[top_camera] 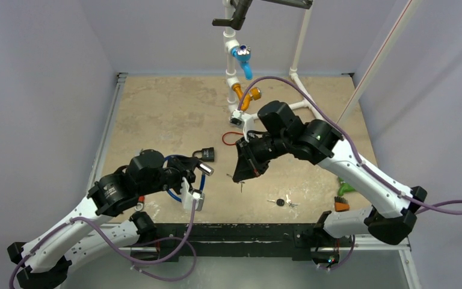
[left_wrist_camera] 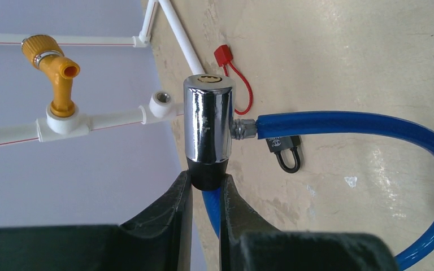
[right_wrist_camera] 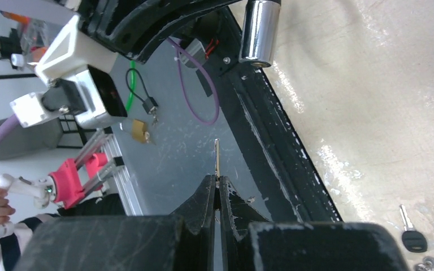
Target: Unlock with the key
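Observation:
My left gripper (left_wrist_camera: 206, 180) is shut on the black base of a chrome lock cylinder (left_wrist_camera: 207, 121), which it holds off the table with the keyhole end facing away. A blue cable (left_wrist_camera: 344, 121) loops out of the cylinder's side. In the top view the cylinder (top_camera: 204, 168) points toward my right gripper (top_camera: 241, 178), a short gap apart. My right gripper (right_wrist_camera: 217, 183) is shut on a thin key (right_wrist_camera: 217, 158), blade sticking straight out, seen edge-on. The chrome cylinder (right_wrist_camera: 259, 31) sits up and to the right of the key tip, not lined up with it.
A black padlock (top_camera: 205, 154) lies just behind the cylinder. A red tag on a wire (top_camera: 234, 137) lies near the white pipe frame (top_camera: 295, 108) with its yellow valve (top_camera: 246, 96). A black-headed key with a ring (top_camera: 281, 202) and small green and orange pieces (top_camera: 341, 195) lie near the front edge.

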You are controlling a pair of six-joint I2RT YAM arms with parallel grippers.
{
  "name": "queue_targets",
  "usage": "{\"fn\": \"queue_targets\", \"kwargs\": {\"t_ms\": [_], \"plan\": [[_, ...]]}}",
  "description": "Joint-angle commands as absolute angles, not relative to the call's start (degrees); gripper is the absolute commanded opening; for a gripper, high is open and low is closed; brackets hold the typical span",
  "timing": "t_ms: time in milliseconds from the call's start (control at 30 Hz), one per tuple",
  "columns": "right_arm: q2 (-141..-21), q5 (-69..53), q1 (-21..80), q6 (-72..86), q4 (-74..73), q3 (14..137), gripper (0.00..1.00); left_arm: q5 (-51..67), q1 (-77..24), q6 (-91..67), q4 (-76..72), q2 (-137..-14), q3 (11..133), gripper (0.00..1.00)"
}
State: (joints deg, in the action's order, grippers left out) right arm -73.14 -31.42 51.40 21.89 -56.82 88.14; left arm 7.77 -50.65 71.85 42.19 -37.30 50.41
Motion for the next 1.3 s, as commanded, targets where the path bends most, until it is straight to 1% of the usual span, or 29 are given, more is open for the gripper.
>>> {"fn": "queue_targets", "kwargs": {"t_ms": [0,433,1067,1267], "plan": [[-75.84,-30.64,52.68,17.59,-57.63,92.6,0.0,6.8,-50.63,72.34,39.2,-36.69,54.04,0.0],[-81.71,-28.05,58.98,14.22,-57.17,94.98,0.0,12.9,-50.8,72.77,42.98,-36.14,54.99,0.0],[-84.94,-27.47,59.77,13.71,-56.97,98.43,0.0,15.85,-51.54,73.64,44.27,-33.87,55.46,0.0],[-84.95,-27.65,59.77,14.05,-56.13,97.8,0.0,16.19,-51.59,73.74,44.54,-33.24,55.46,0.0]]}}
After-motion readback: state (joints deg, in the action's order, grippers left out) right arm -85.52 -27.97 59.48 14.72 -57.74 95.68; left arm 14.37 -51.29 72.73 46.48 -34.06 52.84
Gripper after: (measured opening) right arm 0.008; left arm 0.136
